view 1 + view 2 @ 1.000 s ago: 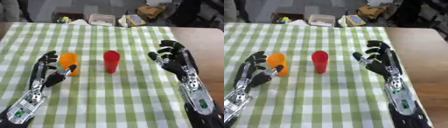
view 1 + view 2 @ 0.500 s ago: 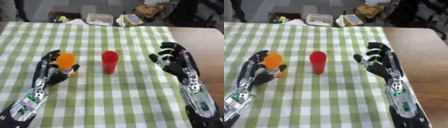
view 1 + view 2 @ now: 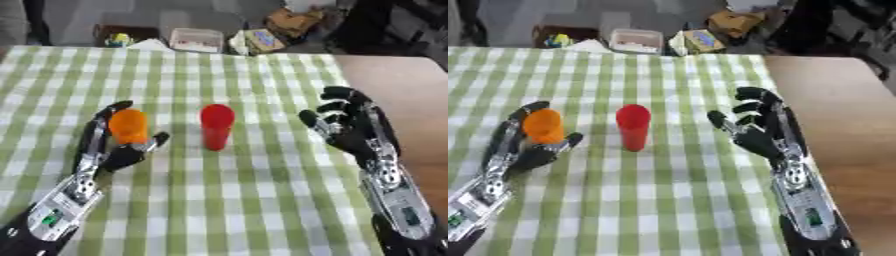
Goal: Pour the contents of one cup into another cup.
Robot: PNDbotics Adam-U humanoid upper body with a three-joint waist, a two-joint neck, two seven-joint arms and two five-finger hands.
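Nearest the camera, both forearms reach up from the lower corners over a table (image 3: 262,210) spread with a green-and-white checked cloth (image 3: 245,190).

The left robot hand (image 3: 112,150) comes in from the lower left, its fingers rising along the far-left side of the orange cup (image 3: 129,126) and its thumb sticking out on the cup's right at the base. The cup sits in the crook between thumb and fingers, upright on the cloth, and the hand is cupped round it; whether the fingers actually press the cup wall cannot be told from either eye view.

Just to the right of the orange cup, standing apart from it on the cloth, is the red cup (image 3: 216,125). It is upright and taller and narrower in look, with nothing touching it. It stands between the two hands, nearer the left one.

The right robot hand (image 3: 756,131) shows on the right, palm turned toward the red cup, fingers spread and gently bent, holding nothing. It is well apart from the red cup, with bare cloth between them, near the cloth's right edge, where bare brown table wood shows.

Beyond the far edge of the table lie a pale shallow container (image 3: 198,39) and some mixed boxes and packets (image 3: 267,31) on a grey floor.
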